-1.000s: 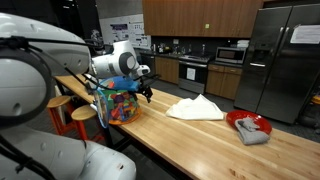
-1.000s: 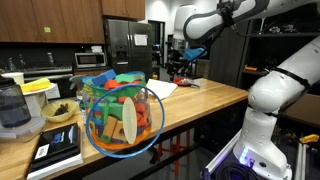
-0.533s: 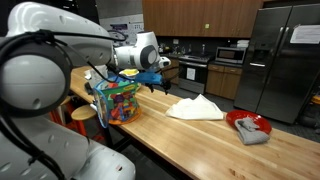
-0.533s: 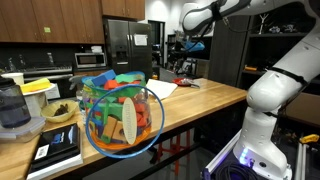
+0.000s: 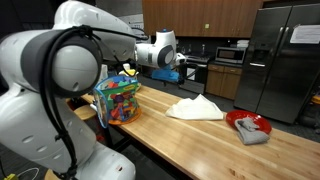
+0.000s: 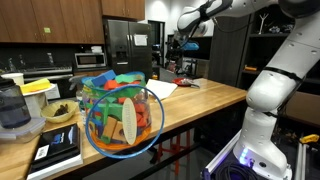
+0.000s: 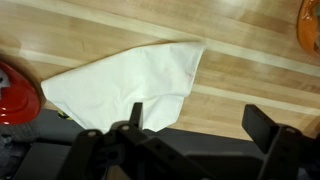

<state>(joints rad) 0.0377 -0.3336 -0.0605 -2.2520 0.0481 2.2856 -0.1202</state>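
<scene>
Since a second ago, the arm has swung away from the mesh basket of colourful toys (image 5: 117,100) and now reaches over the middle of the wooden counter (image 5: 200,140). Its gripper (image 7: 200,128) hovers above a crumpled white cloth (image 7: 130,75), with its two fingers spread wide apart, empty and clear of the fabric. The cloth lies on the counter between the basket and a red bowl (image 5: 243,120) that holds a grey rag (image 5: 252,130). In the wrist view, the bowl's red rim shows at the left edge, near the cloth.
</scene>
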